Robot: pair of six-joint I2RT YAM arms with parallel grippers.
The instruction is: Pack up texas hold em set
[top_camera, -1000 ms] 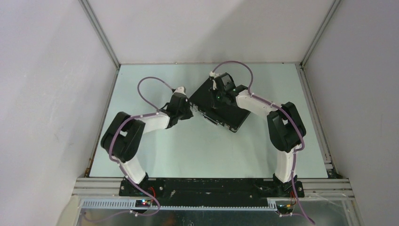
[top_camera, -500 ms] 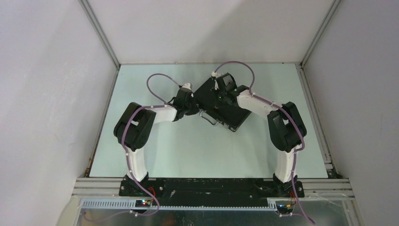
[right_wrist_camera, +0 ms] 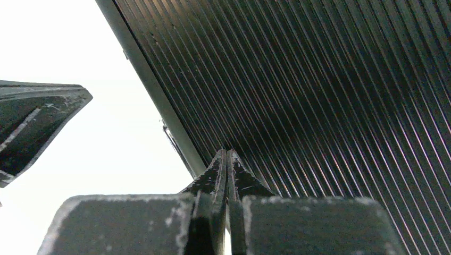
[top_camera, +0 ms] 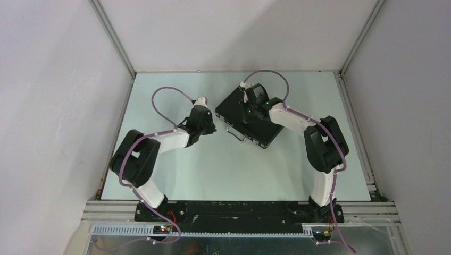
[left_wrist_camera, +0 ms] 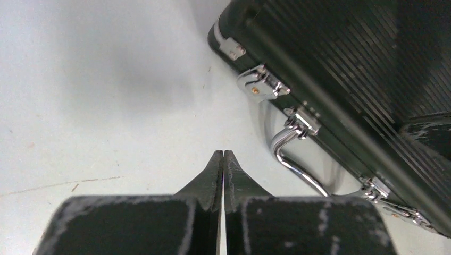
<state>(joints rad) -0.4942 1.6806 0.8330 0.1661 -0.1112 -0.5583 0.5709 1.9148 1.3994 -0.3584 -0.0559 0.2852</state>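
The small black briefcase [top_camera: 230, 109] with silver trim lies closed at the back middle of the table. Its ribbed lid [right_wrist_camera: 319, 79] fills the right wrist view. My right gripper [top_camera: 250, 109] is shut, with its tips [right_wrist_camera: 227, 154] on the lid near the silver edge. My left gripper [top_camera: 211, 127] is shut and empty a little above the table, just left of the case's front side [left_wrist_camera: 340, 69]. Ahead of its tips [left_wrist_camera: 223, 154] are a chrome latch [left_wrist_camera: 258, 87], the handle [left_wrist_camera: 295, 159] and a second latch [left_wrist_camera: 383, 191]. Chips, cards, dice and tokens are hidden.
The pale green table [top_camera: 213, 170] is walled by white panels on the left, back and right. A metal rail [top_camera: 239, 204] with both arm bases runs along the near edge. A dark pointed shape [right_wrist_camera: 32, 122] shows at the left of the right wrist view.
The left arm reached in to the case's left corner half a second ago and has now drawn back to the left. The right gripper stays on the lid.
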